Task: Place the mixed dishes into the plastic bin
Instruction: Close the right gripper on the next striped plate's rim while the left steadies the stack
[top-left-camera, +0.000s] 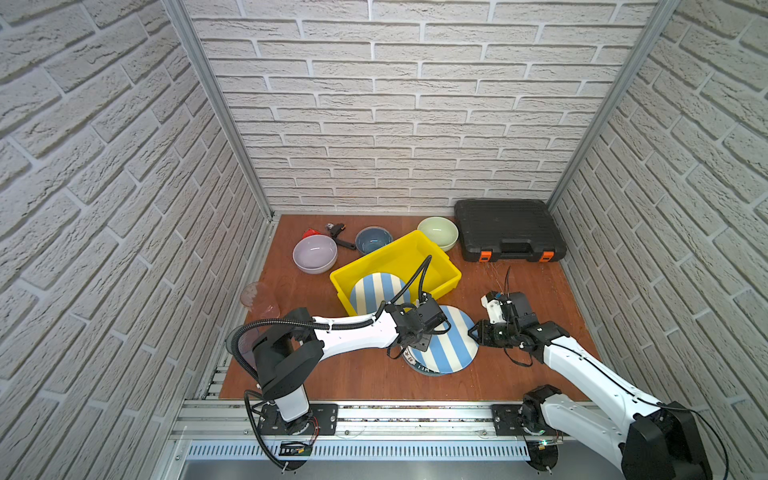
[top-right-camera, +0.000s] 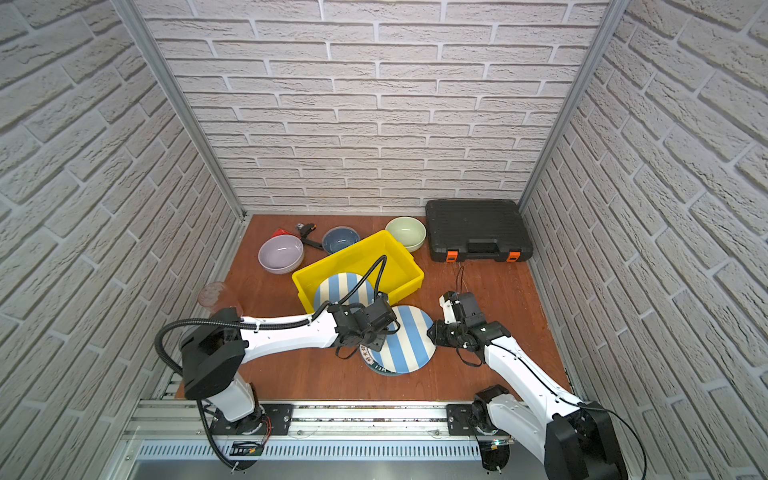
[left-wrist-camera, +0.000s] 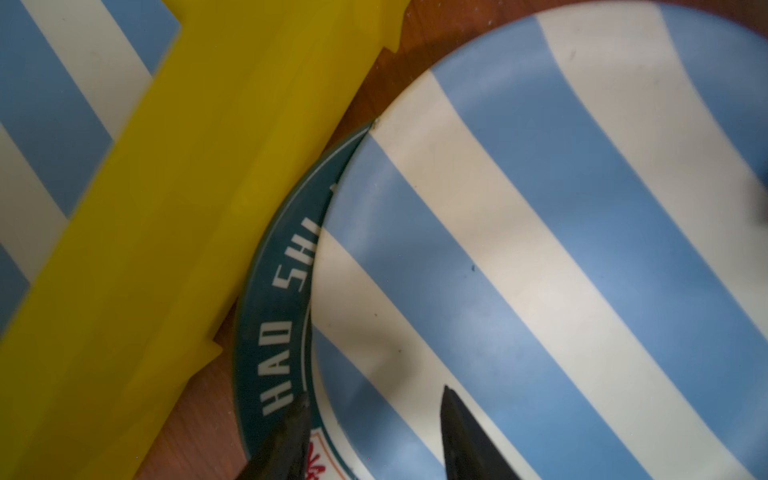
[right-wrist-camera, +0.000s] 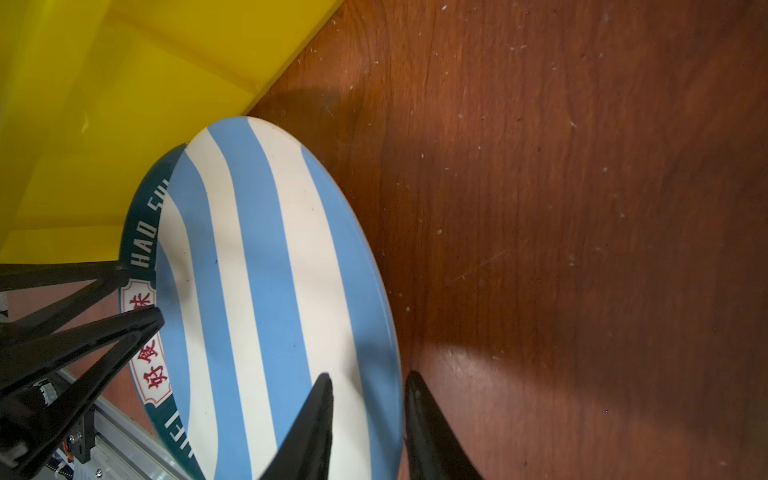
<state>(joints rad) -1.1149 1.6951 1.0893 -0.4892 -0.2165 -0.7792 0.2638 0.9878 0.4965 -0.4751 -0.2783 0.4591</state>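
A blue-white striped plate (top-left-camera: 446, 345) (right-wrist-camera: 270, 270) lies tilted on a teal-rimmed printed plate (left-wrist-camera: 266, 311) just in front of the yellow plastic bin (top-left-camera: 415, 249). My left gripper (top-left-camera: 409, 347) (left-wrist-camera: 374, 399) is open at the plates' left edge, one finger on the printed rim and one over the striped plate. On the opposite side my right gripper (top-left-camera: 471, 332) (right-wrist-camera: 368, 376) straddles the striped plate's right rim with its jaws narrowed and a gap still showing. A second striped plate (top-left-camera: 376, 291) leans inside the bin.
Behind the bin stand a lilac bowl (top-left-camera: 314, 253), a dark-blue bowl (top-left-camera: 373, 240) and a pale-green bowl (top-left-camera: 438, 232). A tinted tumbler (top-left-camera: 257, 299) is at the left edge. A red-and-black wrench (top-left-camera: 338, 235) and a black case (top-left-camera: 509, 228) lie at the back.
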